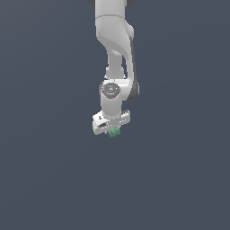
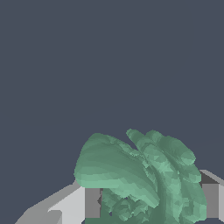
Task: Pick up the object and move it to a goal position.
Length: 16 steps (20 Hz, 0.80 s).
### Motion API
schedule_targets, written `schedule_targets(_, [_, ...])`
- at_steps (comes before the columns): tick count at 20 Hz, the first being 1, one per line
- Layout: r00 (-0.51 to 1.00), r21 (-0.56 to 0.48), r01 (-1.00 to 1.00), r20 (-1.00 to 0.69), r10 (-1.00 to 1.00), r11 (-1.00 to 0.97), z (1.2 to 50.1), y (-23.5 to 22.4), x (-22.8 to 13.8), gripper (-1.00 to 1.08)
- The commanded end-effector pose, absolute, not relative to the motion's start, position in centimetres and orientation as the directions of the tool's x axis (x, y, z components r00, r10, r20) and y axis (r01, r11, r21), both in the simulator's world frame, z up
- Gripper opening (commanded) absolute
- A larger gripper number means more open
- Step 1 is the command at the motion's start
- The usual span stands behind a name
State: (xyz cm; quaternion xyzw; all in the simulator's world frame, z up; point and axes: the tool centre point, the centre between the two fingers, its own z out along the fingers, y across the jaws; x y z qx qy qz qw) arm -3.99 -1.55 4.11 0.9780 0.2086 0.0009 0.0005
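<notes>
The object point(image 1: 114, 132) is a tiny green lumpy piece that sits right under the white gripper point(image 1: 112, 130) at the end of the arm in the exterior view. In the wrist view the green object point(image 2: 140, 175) fills the space between the two fingers; one finger point(image 2: 85, 203) shows on one side and the other finger point(image 2: 212, 199) on the other, both against the object. The gripper is shut on the object. I cannot tell from these frames whether the object rests on the surface or hangs above it.
A plain dark grey-blue surface point(image 1: 54, 179) fills both views. The white arm point(image 1: 114, 45) comes down from the top of the exterior view. No other object or marker shows.
</notes>
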Motion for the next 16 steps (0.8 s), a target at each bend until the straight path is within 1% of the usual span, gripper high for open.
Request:
schedule_targets(1, [0.912,0.000,0.410,0.000,0.410,-0.912,4.0,-1.4,-4.1,-1.00])
schedule_targets(10, [0.913,0.002,0.408,0.002,0.408,-0.913,4.2,-1.6,-3.9,-1.00])
schedule_targets(16, [0.913,0.002,0.408,0.002,0.408,-0.913,4.7,-2.8,-2.8,-1.00])
